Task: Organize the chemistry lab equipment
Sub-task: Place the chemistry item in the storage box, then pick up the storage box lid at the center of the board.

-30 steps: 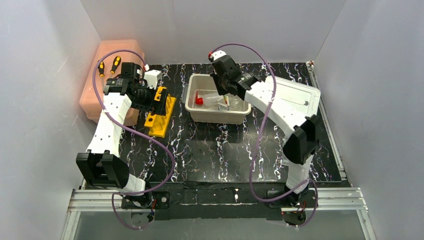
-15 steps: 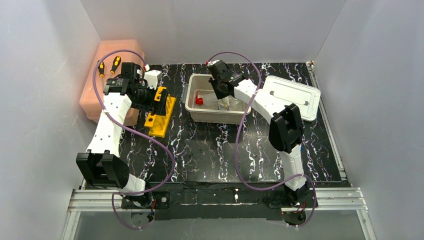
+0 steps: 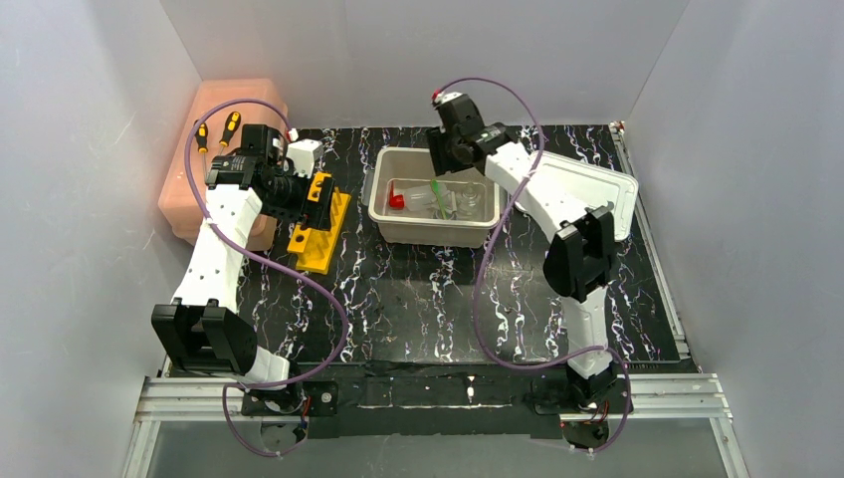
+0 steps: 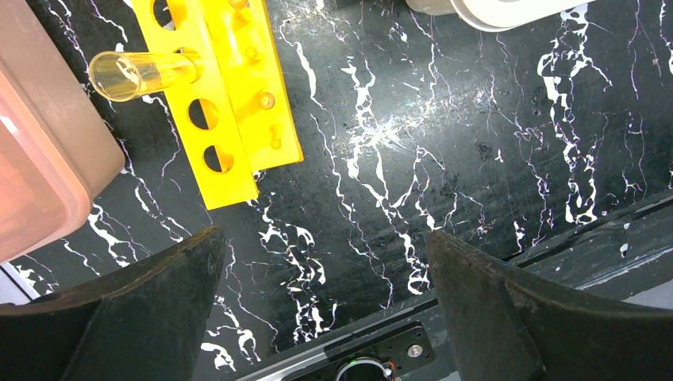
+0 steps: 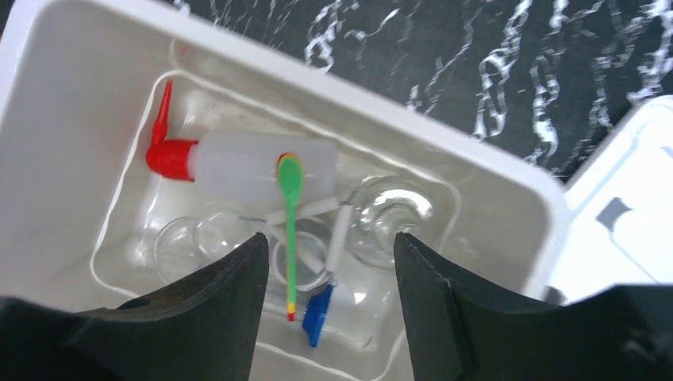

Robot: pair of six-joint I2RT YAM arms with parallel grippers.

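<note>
A white bin stands at the back middle of the mat. In it lie a red-capped white squeeze bottle, a green spoon across the bottle, a white triangle, a clear flask and other clear glassware. My right gripper hovers open above these with nothing between its fingers, at the bin's back edge in the top view. The yellow tube rack lies left of the bin with one clear tube in a slot. My left gripper hangs wide open over bare mat beside the rack.
The bin's white lid lies to its right. A translucent pink box with two screwdrivers on top sits at the back left, close to the rack. A small blue piece lies in the bin.
My right arm has shifted over the bin and come down a little. The left arm has not moved.
</note>
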